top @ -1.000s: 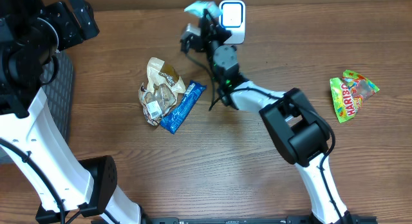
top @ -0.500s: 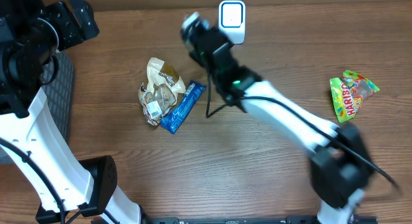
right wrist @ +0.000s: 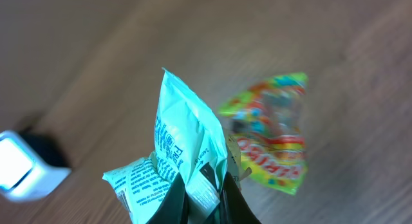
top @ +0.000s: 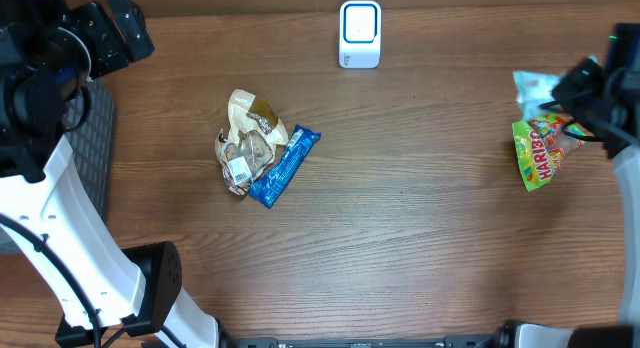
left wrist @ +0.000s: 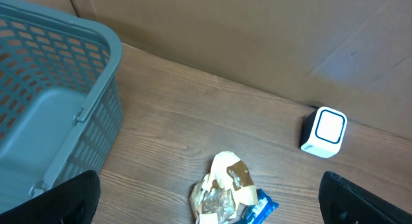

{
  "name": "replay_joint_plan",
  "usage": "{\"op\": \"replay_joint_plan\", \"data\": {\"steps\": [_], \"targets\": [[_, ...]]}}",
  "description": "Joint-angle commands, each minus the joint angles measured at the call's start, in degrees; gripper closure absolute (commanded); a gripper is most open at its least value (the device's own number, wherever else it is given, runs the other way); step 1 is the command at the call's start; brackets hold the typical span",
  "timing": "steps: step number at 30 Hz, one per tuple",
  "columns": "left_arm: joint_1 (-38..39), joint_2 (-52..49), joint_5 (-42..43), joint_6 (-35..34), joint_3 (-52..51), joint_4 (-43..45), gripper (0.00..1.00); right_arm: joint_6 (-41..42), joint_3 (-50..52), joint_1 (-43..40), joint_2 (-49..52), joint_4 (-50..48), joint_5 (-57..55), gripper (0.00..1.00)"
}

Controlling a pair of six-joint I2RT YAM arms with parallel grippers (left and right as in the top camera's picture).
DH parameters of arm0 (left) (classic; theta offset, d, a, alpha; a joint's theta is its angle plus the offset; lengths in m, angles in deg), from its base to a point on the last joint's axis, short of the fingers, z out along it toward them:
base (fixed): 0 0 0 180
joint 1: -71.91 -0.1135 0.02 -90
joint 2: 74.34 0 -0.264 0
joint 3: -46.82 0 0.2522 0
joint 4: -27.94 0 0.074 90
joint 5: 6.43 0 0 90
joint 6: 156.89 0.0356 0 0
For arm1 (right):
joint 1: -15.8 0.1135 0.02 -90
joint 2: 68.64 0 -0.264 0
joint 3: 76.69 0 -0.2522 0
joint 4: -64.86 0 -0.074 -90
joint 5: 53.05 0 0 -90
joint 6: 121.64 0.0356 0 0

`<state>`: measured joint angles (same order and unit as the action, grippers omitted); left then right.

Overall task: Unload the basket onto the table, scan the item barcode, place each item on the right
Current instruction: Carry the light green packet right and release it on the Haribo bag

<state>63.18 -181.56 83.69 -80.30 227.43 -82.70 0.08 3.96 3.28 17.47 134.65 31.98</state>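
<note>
My right gripper (right wrist: 206, 199) is shut on a mint-green packet (right wrist: 183, 156) with dark print, its top bunched between the fingers. In the overhead view that packet (top: 535, 86) hangs at the far right, just above a colourful Haribo bag (top: 540, 153) on the table. The white scanner (top: 360, 33) stands at the back middle, far from the packet, and shows blurred as the scanner (right wrist: 26, 169) in the right wrist view. My left gripper (left wrist: 215, 210) is open and empty, held high over the table's left side.
A crumpled brown packet (top: 248, 140) and a blue wrapped bar (top: 285, 166) lie together left of centre. A grey mesh basket (left wrist: 58, 89) stands at the left edge. The Haribo bag (right wrist: 273, 137) lies below the held packet.
The right arm has swung from beside the scanner at the back middle to the far right, carrying the mint-green packet. The left arm has not moved.
</note>
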Motion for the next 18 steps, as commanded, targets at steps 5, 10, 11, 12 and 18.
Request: {"op": "replay_joint_plan", "data": {"steps": [5, 10, 11, 12, 18], "targets": [[-0.24, -0.35, -0.68, -0.33, 0.15, 0.09, 0.00, 2.38, 1.33, -12.41, 14.23, -4.68, 8.61, 0.96], [-0.24, -0.35, -0.68, -0.33, 0.15, 0.09, 0.00, 2.34, 1.33, -13.38, 19.47, -3.96, 9.14, 0.46], [-0.24, -0.35, -0.68, -0.33, 0.15, 0.09, 0.00, 1.79, 1.29, -13.25, 19.43, -3.74, 9.25, 0.44], [-0.24, -0.37, -0.68, -0.33, 0.15, 0.09, 0.00, -0.52, 0.74, -12.94, 18.78, -3.39, 10.60, 0.35], [-0.24, -0.35, -0.68, -0.33, 0.15, 0.09, 0.00, -11.93, -4.28, -7.30, 13.42, -3.02, 25.53, 0.32]]}}
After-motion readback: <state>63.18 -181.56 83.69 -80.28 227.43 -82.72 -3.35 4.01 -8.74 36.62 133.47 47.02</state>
